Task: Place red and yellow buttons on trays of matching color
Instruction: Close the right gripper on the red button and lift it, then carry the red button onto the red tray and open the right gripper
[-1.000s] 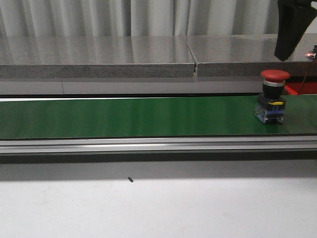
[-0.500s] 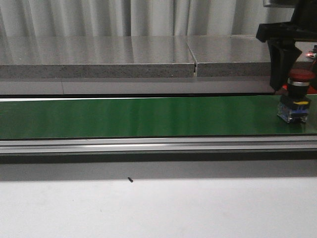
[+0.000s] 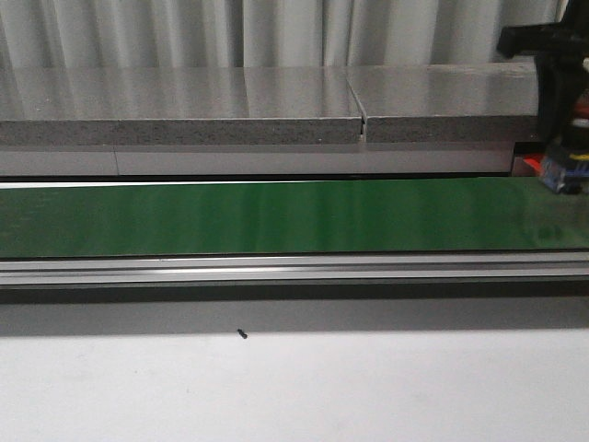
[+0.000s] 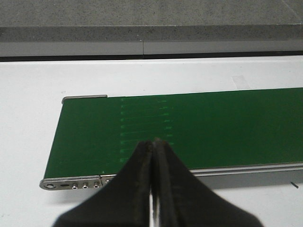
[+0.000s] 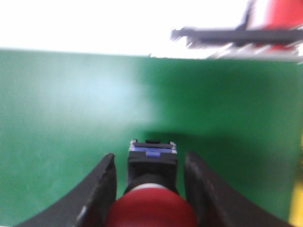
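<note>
The red button (image 5: 150, 208) has travelled along the green belt (image 3: 276, 216) to its far right end, where the right gripper (image 5: 149, 189) now straddles it, jaws half open and gripping it. In the front view its cap is hidden behind the arm. The left gripper (image 4: 152, 156) hangs over the belt's other end, fingers pressed together on nothing.

Even, soft light fills the front view, with pale vertical sheen on the long green conveyor belt (image 3: 276, 216) and the grey speckled stone ledge (image 3: 184, 101). The right wrist view is blurred and blown out to white at its top; the round red push button (image 5: 151, 208) is out of focus.
</note>
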`<move>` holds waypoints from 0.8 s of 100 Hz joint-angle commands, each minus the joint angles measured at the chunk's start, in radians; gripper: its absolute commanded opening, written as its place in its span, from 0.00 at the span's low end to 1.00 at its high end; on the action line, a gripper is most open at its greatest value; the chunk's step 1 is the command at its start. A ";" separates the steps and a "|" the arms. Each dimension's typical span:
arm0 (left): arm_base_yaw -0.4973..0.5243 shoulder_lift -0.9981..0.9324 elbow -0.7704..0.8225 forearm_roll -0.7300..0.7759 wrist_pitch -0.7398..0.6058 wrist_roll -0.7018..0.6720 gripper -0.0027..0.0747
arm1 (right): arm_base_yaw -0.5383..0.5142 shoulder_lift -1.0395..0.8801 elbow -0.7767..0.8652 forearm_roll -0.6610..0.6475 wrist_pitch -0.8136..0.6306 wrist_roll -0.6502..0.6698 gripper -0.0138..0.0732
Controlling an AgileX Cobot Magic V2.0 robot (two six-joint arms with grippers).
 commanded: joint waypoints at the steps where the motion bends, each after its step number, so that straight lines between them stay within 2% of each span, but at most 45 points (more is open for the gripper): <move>1: -0.008 0.002 -0.027 -0.019 -0.077 0.001 0.01 | -0.063 -0.066 -0.095 -0.011 0.004 -0.002 0.18; 28: -0.008 0.002 -0.027 -0.019 -0.077 0.001 0.01 | -0.272 -0.001 -0.259 -0.012 0.039 -0.005 0.18; 44: -0.014 0.002 -0.027 -0.019 -0.077 0.001 0.01 | -0.351 0.064 -0.324 -0.015 0.036 -0.005 0.18; 80: -0.014 0.002 -0.027 -0.019 -0.077 0.001 0.01 | -0.528 0.133 -0.338 -0.014 -0.088 0.013 0.18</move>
